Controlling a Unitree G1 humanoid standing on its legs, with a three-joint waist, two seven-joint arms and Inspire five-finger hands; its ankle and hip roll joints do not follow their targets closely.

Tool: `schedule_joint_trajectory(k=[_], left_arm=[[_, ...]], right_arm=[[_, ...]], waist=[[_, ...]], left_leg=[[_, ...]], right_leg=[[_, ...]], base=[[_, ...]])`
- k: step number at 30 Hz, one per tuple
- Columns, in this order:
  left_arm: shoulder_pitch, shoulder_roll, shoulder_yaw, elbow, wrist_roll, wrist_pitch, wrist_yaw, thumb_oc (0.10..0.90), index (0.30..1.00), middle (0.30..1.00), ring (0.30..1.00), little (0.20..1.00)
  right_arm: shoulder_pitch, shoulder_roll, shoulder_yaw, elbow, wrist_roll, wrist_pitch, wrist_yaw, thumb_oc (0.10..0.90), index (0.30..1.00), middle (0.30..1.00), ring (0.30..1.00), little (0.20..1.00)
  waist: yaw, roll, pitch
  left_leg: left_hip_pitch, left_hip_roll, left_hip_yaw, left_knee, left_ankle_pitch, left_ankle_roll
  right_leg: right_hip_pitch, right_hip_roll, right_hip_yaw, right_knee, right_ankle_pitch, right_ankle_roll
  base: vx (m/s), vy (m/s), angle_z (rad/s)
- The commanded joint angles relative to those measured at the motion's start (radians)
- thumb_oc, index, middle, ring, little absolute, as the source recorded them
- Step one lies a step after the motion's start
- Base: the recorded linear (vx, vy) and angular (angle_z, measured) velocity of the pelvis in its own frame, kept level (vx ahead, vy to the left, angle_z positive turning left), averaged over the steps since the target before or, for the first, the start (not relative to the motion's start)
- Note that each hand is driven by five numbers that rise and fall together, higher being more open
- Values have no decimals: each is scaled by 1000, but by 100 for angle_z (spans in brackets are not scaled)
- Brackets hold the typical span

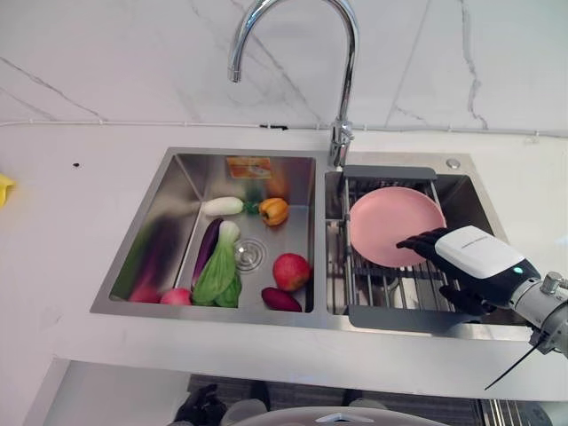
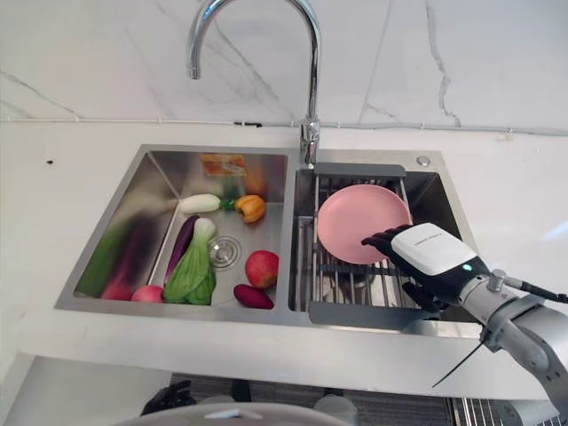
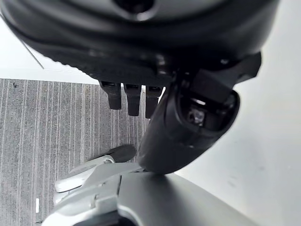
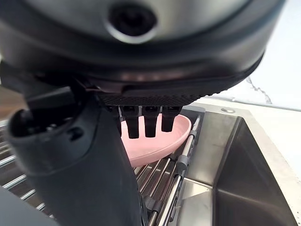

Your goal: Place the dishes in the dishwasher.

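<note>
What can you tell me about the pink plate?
The plate is round, plain pink, and looks like smooth plastic or ceramic, shallow with a raised rim. It sits tilted on the wire rack over the sink's right basin, its inside facing up toward the camera. It looks clean and empty. The right robot hand reaches its near edge with straight fingers over the rim; whether they touch it is unclear.

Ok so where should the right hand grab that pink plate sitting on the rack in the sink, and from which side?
Probably the near right rim of the pink plate. It lies tilted on the wire rack over the right basin, its rim raised off the bars, so the thumb could slip under while the fingers press on top. The right hand is already at that edge, fingers over the rim, so coming from the robot's right looks shortest.
</note>
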Motion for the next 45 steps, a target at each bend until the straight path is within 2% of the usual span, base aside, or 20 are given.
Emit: schedule_joint_trajectory(k=[1, 5, 8, 12, 16, 24, 26, 30, 45], left_arm=[[-40, -47, -40, 70, 20, -20, -34, 800, 900, 900, 900, 900], [-41, -44, -51, 67, 20, -22, -23, 800, 900, 900, 900, 900], [-42, -43, -51, 69, 23, -23, -21, 800, 900, 900, 900, 900], [-45, -42, -63, 74, 29, -27, -12, 800, 900, 900, 900, 900], [-46, -43, -65, 77, 27, -33, 0, 800, 900, 900, 900, 900], [-47, -45, -77, 80, 28, -41, 14, 800, 900, 900, 900, 900], [-50, -46, -84, 85, 30, -45, 27, 800, 900, 900, 900, 900], [-53, -46, -96, 84, 31, -48, 38, 800, 900, 900, 900, 900], [-52, -49, -115, 95, 29, -58, 68, 800, 900, 900, 900, 900]], right_arm=[[-116, -3, 10, -42, -37, 13, -155, 800, 900, 900, 900, 900], [-149, 56, 52, -18, -85, 24, -219, 800, 900, 900, 900, 900], [-153, 63, 58, -18, -93, 24, -224, 800, 900, 900, 900, 900], [-177, 124, 107, 32, -143, 42, -297, 800, 900, 900, 900, 900], [-198, 150, 137, 58, -194, 54, -359, 800, 900, 900, 900, 900], [-236, 158, 189, 138, -281, 87, -440, 800, 900, 900, 900, 900], [-260, 166, 215, 180, -337, 115, -499, 800, 900, 900, 900, 900], [-301, 166, 259, 237, -372, 142, -539, 800, 900, 900, 900, 900], [-474, 151, 400, 319, -430, 179, -647, 800, 900, 900, 900, 900]], waist=[[37, -19, -24], [42, -20, -23], [43, -20, -24], [49, -16, -26], [54, -14, -27], [60, -9, -28], [64, -6, -30], [69, -5, -30], [103, 2, -39]], left_leg=[[17, 49, -2, 3, -10, -46], [17, 48, -8, 3, -10, -44], [16, 48, -10, 3, -10, -43], [15, 45, -20, 3, -11, -40], [14, 43, -23, 3, -10, -38], [15, 40, -25, 3, -11, -37], [14, 39, -29, 3, -12, -37], [15, 40, -28, 3, -12, -37], [9, 41, -12, 3, -12, -41]], right_leg=[[20, -46, 18, 33, -2, 61], [18, -45, 16, 45, -9, 57], [18, -45, 16, 47, -10, 56], [17, -45, 7, 61, -20, 51], [17, -45, 5, 60, -20, 51], [19, -46, 5, 58, -20, 53], [21, -45, 2, 58, -21, 52], [20, -44, -1, 58, -20, 53], [23, -53, -2, 21, 3, 65]], base=[[0, 0, 0], [0, 0, 0], [-3, -1, 1], [-5, -5, 9], [0, -1, 11], [1, 0, 0], [0, 0, 0], [0, 0, 0], [2, 0, 0]])
